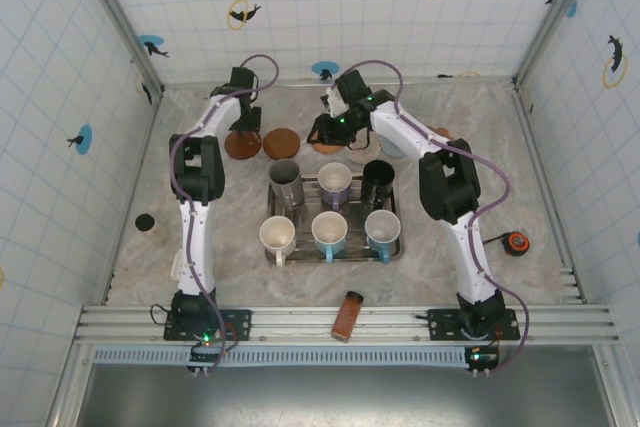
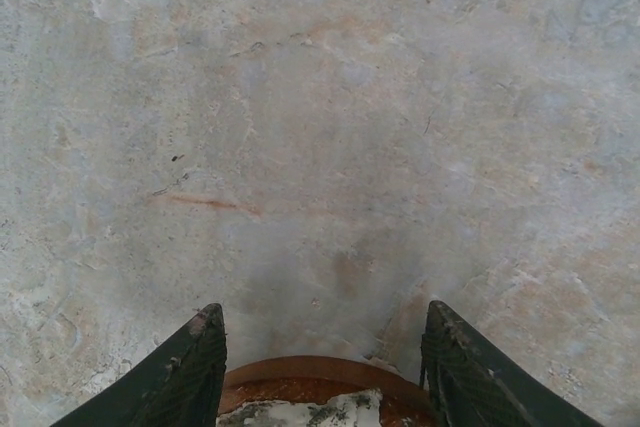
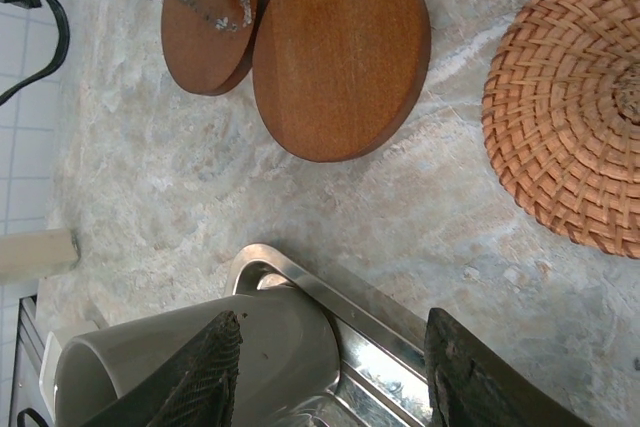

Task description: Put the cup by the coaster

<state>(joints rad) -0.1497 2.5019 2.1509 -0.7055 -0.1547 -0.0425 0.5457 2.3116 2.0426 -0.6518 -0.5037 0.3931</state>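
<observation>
- Top external view: six cups stand in a metal tray (image 1: 303, 209) in the middle of the counter (image 1: 150, 277), three behind and three in front.
- The grey cup (image 1: 285, 180) stands in the tray's back left corner.
- Just behind the tray, two wooden coasters lie side by side: the left coaster (image 1: 243, 145) and the second coaster (image 1: 282, 142).
- A woven coaster (image 3: 570, 97) lies further right.
- The left jaws are spread, low over the left coaster, with a finger (image 2: 190, 377) at each side of its rim. I cannot tell whether they touch it.
- The right jaws are spread and hold nothing. They hang above the tray's corner, with the grey cup partly under one finger (image 3: 205, 377).
</observation>
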